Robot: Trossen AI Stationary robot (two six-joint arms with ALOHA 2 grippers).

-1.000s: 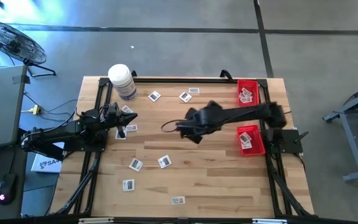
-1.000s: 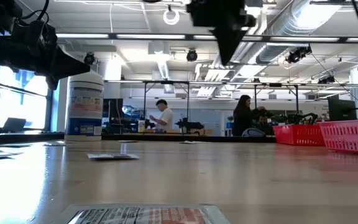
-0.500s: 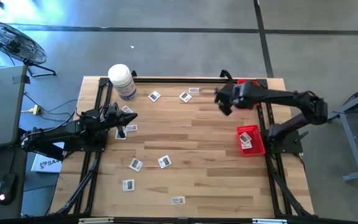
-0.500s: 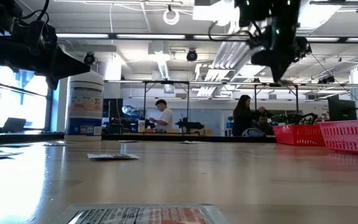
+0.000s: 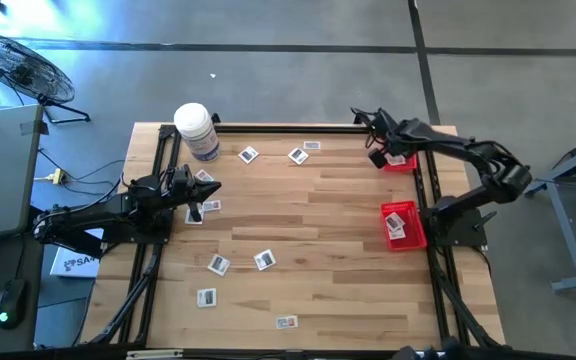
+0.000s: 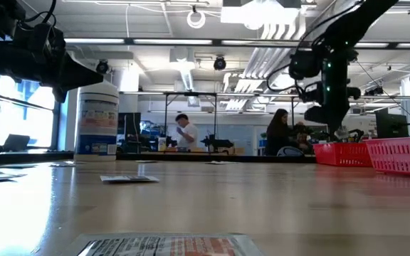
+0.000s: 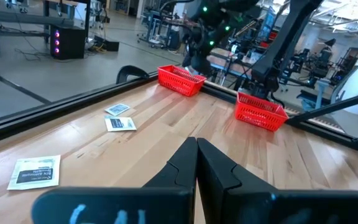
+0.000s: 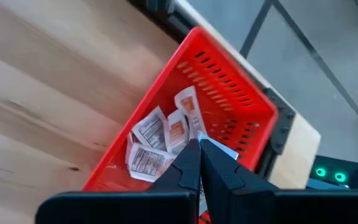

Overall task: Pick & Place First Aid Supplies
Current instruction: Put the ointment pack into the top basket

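Several first aid supplies, small white packets [image 5: 264,260], lie scattered on the wooden table [image 5: 318,230]; one packet [image 7: 35,172] lies close to my left arm. My right gripper [image 5: 379,156] hangs at the edge of the far red basket [image 5: 404,160], which holds a few packets [image 8: 151,140]. Its fingers [image 8: 191,163] are shut, with a white packet edge [image 8: 221,150] sticking out at the tips. My left gripper [image 7: 196,142] waits at the table's left side, shut on nothing.
A second red basket [image 5: 404,225] with packets stands nearer on the right. A big white jar [image 5: 196,130] stands at the far left corner. Black rails [image 5: 268,126] frame the table. People stand in the room far behind [image 6: 185,131].
My right arm has swung from over the table's middle to the far right, above the far red basket. The left arm has stayed still.
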